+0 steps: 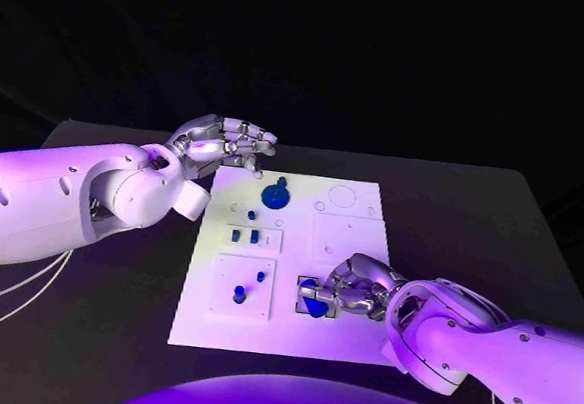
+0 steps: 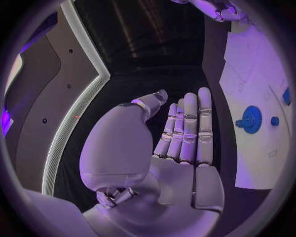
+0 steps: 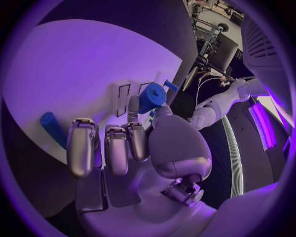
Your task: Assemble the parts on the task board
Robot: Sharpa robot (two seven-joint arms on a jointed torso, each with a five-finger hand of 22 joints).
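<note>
Looking down at a black table (image 1: 494, 219), we see a white board (image 1: 339, 339) at its middle with small blue parts on it. On the left, our left hand (image 1: 223, 143) hovers just off the board's far left corner, fingers straight and together, holding nothing; a round blue gear (image 1: 276, 197) sits on the board nearby. Further right, our right hand (image 1: 354, 286) is held over the board's near right area, fingers curled about a blue part (image 3: 151, 97). We judge it is pinching that part, though contact is partly hidden. We judge this step is seating that part; next calls for aligning it with its slot and pressing down.
</note>
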